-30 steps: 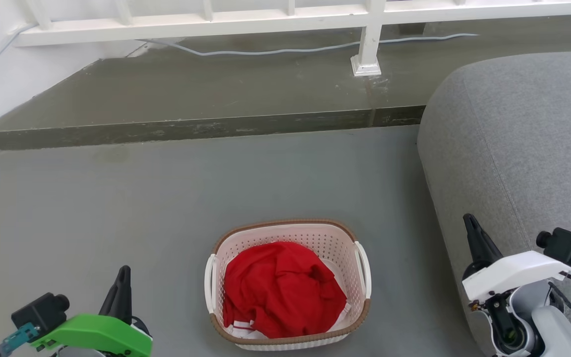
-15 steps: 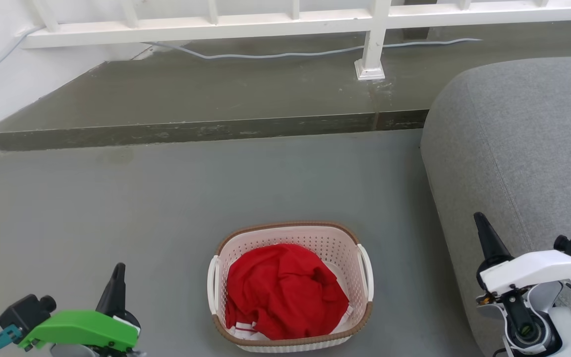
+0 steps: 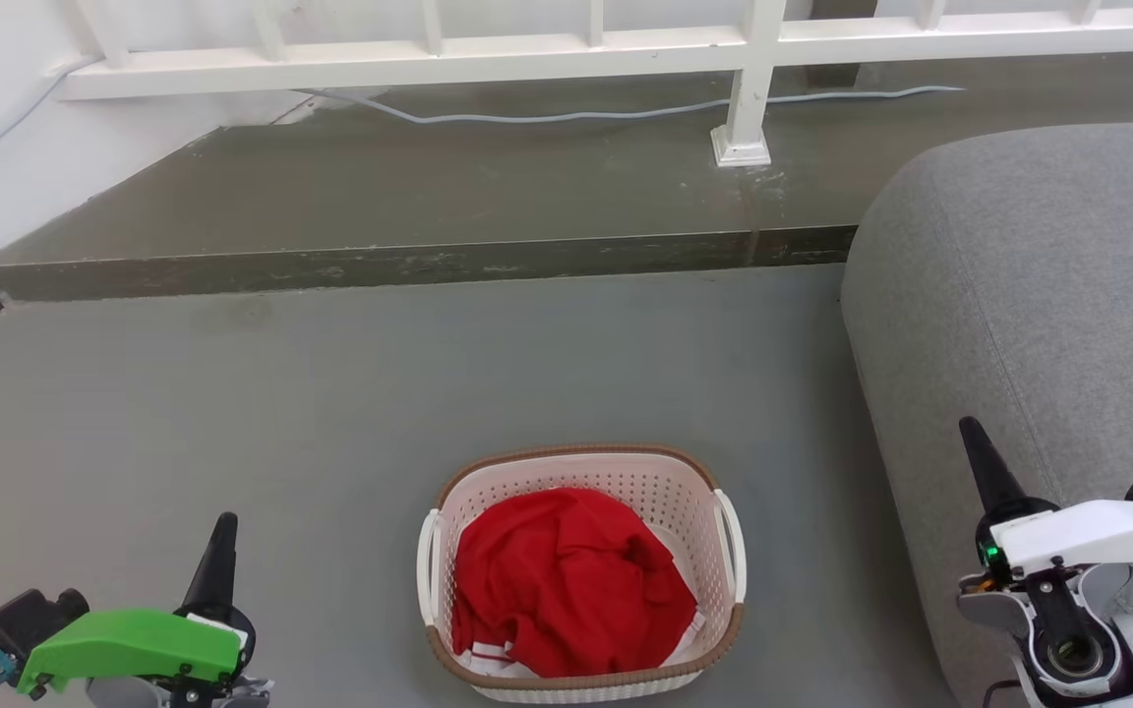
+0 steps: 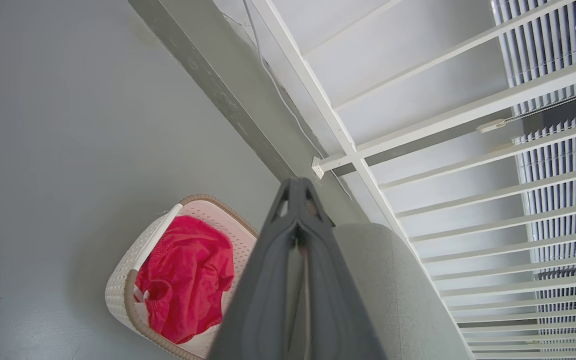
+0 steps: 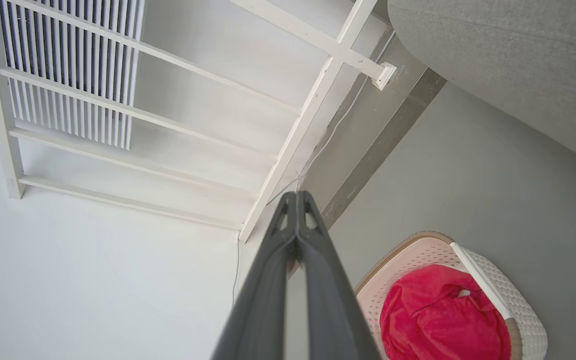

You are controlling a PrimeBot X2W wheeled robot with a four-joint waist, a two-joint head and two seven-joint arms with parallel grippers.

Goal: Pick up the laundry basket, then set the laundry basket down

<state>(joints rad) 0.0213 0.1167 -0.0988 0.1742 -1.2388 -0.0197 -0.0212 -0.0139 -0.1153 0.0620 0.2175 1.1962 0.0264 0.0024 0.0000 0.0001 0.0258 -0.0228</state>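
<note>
Laundry basket [image 3: 576, 477] with red cloth [image 3: 566, 580] on floor [image 3: 429, 374] — grey sofa [image 3: 1019, 295] beside; left end effector [image 3: 224, 521], right end effector [image 3: 970, 428] pinched together.

1. The laundry basket [image 3: 616, 484]: small, rounded-rectangular, cream-white perforated plastic, with a brown woven-look rim [image 3: 576, 450].
2. Handles: one white loop handle [image 3: 732, 547] on each of its two side walls.
3. Pose: upright, opening upward, standing flat on the grey floor [image 3: 330, 393].
4. Contents: a crumpled red garment [image 3: 566, 580] covers most of the interior.

Likely a home. A sofa [image 3: 1019, 295] sits beside the right gripper [image 3: 972, 433]; railing [image 3: 527, 49] and blinds [image 5: 68, 75] stand well beyond.
</note>
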